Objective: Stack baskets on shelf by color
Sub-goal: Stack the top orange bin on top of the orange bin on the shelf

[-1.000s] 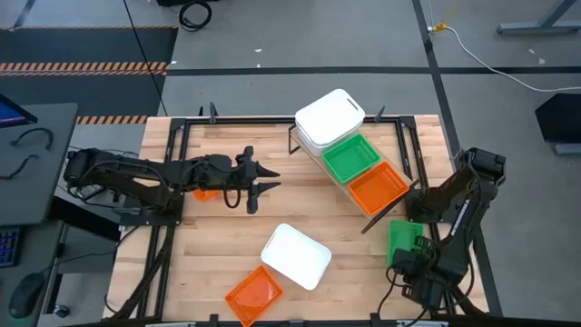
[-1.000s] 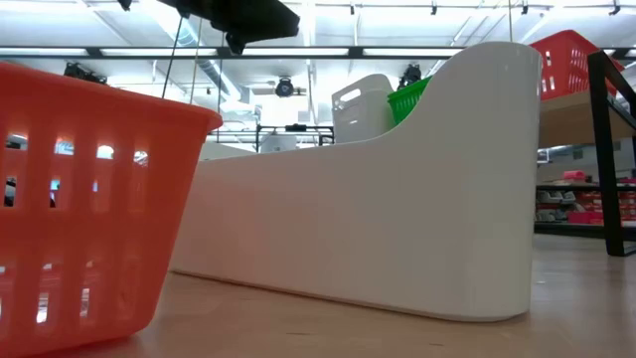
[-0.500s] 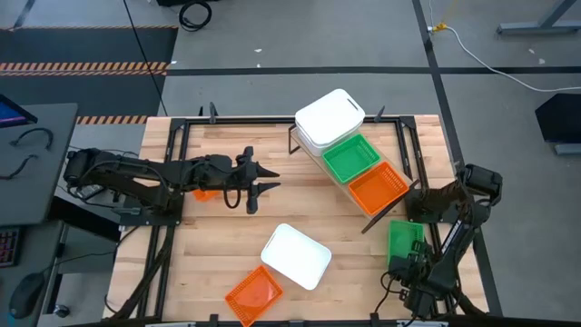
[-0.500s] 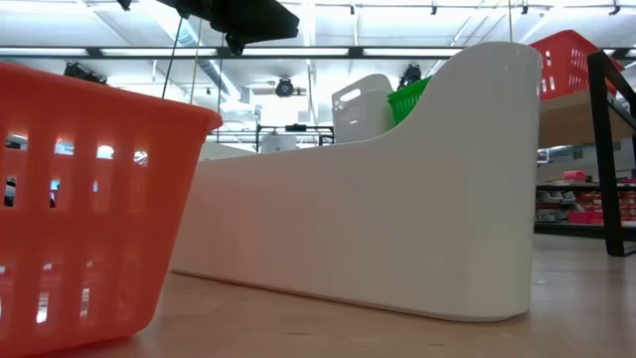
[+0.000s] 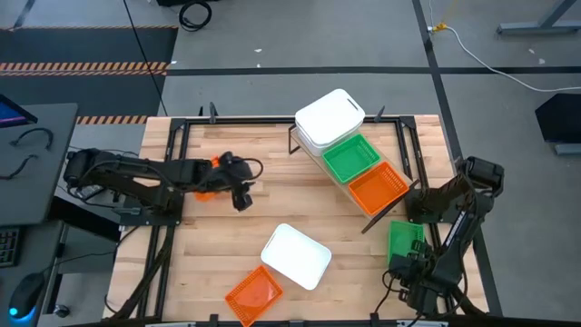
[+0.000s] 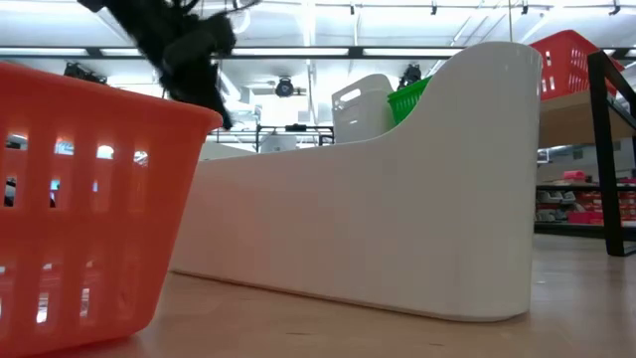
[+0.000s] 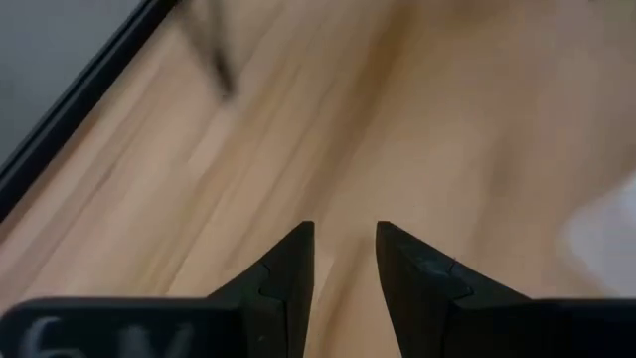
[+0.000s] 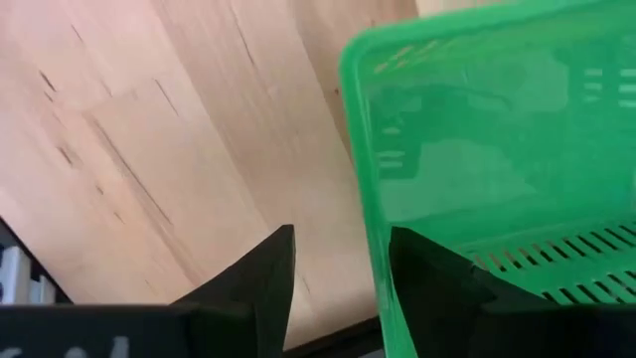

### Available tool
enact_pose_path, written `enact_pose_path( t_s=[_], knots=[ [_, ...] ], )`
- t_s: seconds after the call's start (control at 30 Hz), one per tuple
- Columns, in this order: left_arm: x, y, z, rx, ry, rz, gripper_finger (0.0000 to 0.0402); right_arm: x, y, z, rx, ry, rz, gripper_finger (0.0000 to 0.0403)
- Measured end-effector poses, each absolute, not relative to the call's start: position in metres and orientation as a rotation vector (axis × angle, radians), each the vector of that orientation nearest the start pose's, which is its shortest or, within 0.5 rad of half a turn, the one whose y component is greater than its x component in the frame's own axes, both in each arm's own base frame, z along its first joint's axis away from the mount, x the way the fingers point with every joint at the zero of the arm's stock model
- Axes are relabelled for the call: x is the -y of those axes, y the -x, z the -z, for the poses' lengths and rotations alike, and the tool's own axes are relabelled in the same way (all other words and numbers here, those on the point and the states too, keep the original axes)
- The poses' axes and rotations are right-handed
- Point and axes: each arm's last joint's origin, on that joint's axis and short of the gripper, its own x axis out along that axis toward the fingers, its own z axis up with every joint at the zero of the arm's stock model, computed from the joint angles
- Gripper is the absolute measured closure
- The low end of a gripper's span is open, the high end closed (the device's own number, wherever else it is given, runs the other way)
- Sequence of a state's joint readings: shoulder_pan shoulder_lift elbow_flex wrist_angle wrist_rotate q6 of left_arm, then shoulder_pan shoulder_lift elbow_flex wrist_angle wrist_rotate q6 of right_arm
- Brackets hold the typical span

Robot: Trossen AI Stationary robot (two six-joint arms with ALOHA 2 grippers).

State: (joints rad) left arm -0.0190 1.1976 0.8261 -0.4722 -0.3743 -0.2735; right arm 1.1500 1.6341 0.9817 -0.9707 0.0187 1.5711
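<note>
The shelf [image 5: 292, 138] holds a white stack [image 5: 329, 118], a green basket [image 5: 352, 158] and an orange basket [image 5: 379, 189]. On the table lie an upright white basket [image 5: 297, 256], an orange basket [image 5: 254, 293], a green basket [image 5: 406, 238] and another orange one [image 5: 207, 191] partly under my left arm. My left gripper [image 5: 242, 201] [image 7: 345, 259] is open, pointing down over bare wood. My right gripper [image 5: 408, 259] [image 8: 343, 268] is open, with one finger on either side of the green basket's wall [image 8: 370, 229]. My right gripper straddles the green basket's wall near its rim [image 8: 378, 288], one finger [image 8: 437, 288] on the inner side and one [image 8: 268, 278] outside. I cannot tell whether either finger touches it. The basket rests on the table.
The shelf's black frame [image 5: 372, 221] slants across the table's right half, close to my right arm. The table's black rails [image 5: 182, 136] run along its edges. In the low view the orange basket [image 6: 89, 199] and white basket [image 6: 397, 199] fill the foreground.
My left gripper has drawn back toward the table's left edge and tipped from level to pointing down, dropping lower in the low view. The baskets have stayed where they were.
</note>
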Motion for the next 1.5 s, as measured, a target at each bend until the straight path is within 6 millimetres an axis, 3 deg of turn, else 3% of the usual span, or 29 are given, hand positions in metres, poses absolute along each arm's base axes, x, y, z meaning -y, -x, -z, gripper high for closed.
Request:
enact_pose_path(
  t_s=[0.47,0.77,0.97,1.13,1.3,1.4,1.5],
  knots=[
    [-0.032,-0.190,-0.227,-1.190,0.198,-0.749,0.0274,-0.240,-0.111,-0.171,-1.436,-0.287,0.361,0.0233],
    [-0.034,-0.195,-0.214,-1.319,0.353,-0.654,0.0211,-0.243,-0.114,-0.171,-1.375,-0.306,0.337,0.0233],
    [-0.034,-0.200,-0.196,-1.461,0.336,-0.671,0.0180,-0.244,-0.114,-0.171,-1.368,-0.316,0.330,0.0233],
    [-0.036,-0.208,-0.179,-1.541,0.264,-0.708,0.0177,-0.246,-0.115,-0.171,-1.351,-0.364,0.338,0.0233],
    [-0.039,-0.216,-0.166,-1.575,0.165,-0.684,0.0215,-0.250,-0.117,-0.172,-1.341,-0.409,0.316,0.0233],
    [-0.037,-0.220,-0.164,-1.560,0.164,-0.639,0.0274,-0.250,-0.117,-0.172,-1.340,-0.410,0.310,0.0233],
    [-0.034,-0.221,-0.164,-1.568,0.148,-0.590,0.0358,-0.250,-0.117,-0.172,-1.340,-0.409,0.309,0.0233]
  ],
)
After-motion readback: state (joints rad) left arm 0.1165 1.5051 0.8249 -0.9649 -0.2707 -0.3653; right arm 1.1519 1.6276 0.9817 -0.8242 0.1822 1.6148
